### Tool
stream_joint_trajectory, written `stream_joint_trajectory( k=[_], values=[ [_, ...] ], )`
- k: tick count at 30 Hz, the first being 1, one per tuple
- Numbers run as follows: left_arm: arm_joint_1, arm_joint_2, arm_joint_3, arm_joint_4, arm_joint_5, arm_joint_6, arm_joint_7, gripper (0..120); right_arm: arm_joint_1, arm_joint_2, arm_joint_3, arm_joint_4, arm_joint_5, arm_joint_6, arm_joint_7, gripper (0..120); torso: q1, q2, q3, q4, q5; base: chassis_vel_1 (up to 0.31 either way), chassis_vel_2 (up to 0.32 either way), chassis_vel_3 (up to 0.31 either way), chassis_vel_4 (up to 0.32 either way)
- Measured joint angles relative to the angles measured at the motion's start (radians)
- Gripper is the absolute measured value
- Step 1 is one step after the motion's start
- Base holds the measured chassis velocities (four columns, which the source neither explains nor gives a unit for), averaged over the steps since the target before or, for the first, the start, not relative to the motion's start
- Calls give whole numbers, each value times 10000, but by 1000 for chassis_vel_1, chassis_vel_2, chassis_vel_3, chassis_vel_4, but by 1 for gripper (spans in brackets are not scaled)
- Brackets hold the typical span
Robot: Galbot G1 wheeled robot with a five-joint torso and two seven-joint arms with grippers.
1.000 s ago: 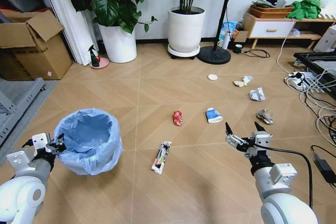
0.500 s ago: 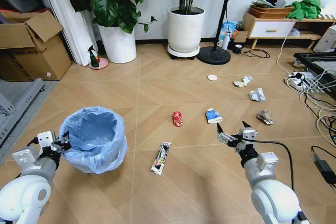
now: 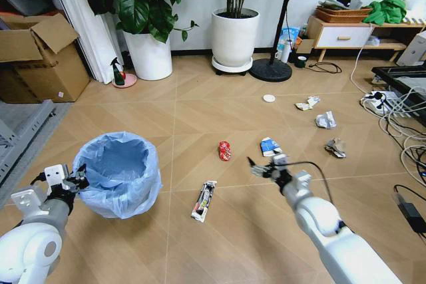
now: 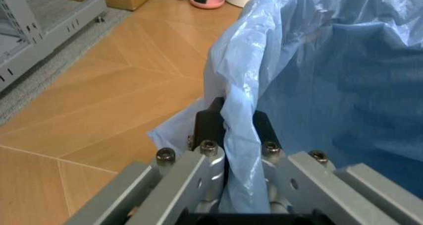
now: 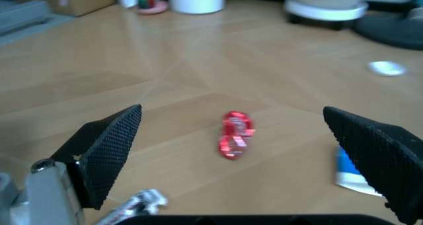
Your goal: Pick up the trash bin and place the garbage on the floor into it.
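Trash bin (image 3: 120, 174) stands on the floor (image 3: 200, 111) at the robot's left, its light-blue liner draped over the rim. The left claw (image 3: 74, 182) is pinched onto that rim; in the left wrist view its fingers (image 4: 210, 120) squeeze a fold of the plastic bag (image 4: 317, 76), so the grip may be holding liner more than bin wall.

The right claw (image 3: 261, 169) hangs spread wide above the floor, between the blue-and-white carton (image 3: 269, 145) and the red can (image 3: 225, 150). In the right wrist view the can (image 5: 235, 134) lies centred between the 2 open fingers (image 5: 109, 148).

Other litter lies further off: a long white wrapper (image 3: 204, 199) near the bin, paper wads (image 3: 326, 120) and a white disc (image 3: 269, 98) toward the far wall.

Risks, as I judge them: lifting by thin plastic could tear the bag or let the bin slip and tip. The crushed can is low and small, so a descent slightly off line could nudge it away or scrape the fingertips on the planks.
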Motion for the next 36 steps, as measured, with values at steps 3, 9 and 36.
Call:
stream_joint_trajectory(
  k=[3,9,36],
  values=[
    [-17,-8,4,-20,0,0,-69,0,643,395,-745,-907,110,34,-71,100,0,0,0,-2,-1,0,0,0,0],
    [-9,-13,17,-77,-1,-9,-150,0,1671,1654,-1862,-2848,-127,124,-311,100,0,0,0,1,1,0,0,0,0],
    [36,23,113,-200,34,-92,-261,0,3252,3781,-2562,-7544,-675,-443,-964,100,0,0,-1,-3,0,0,0,0,0]
  ],
)
